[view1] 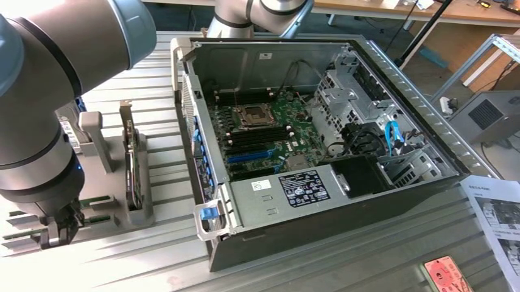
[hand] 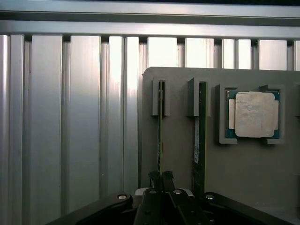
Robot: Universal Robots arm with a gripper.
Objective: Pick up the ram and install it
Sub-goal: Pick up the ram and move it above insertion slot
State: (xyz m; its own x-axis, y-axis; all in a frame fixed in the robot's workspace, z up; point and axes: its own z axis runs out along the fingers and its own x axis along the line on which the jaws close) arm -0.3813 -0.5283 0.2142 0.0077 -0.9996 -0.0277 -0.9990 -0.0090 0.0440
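Observation:
The ram (hand: pixel 160 136) is a thin green stick standing on edge in a slot of a grey holder (hand: pixel 178 154). My gripper (hand: pixel 161 177) is shut on the middle of it, a dark finger pressed on each side, and its two ends still sit in the holder's brackets. A second green stick (hand: pixel 200 131) stands in the neighbouring slot. In the exterior view my gripper (view1: pixel 57 234) is down at the holder (view1: pixel 109 204) on the exterior view's left. The open computer case (view1: pixel 366 67) lies beside it, with the motherboard (view1: pixel 281 131) and its black memory slots (view1: pixel 256 139) exposed.
A square silver processor (hand: pixel 253 115) rests in a pocket of the holder beyond the second stick. The ribbed metal table (hand: pixel 79 117) surrounds the holder. Inside the case are drive cages (view1: pixel 349 97), cables and a power supply (view1: pixel 284 191). Printed sheets (view1: pixel 497 213) lie at the exterior view's right.

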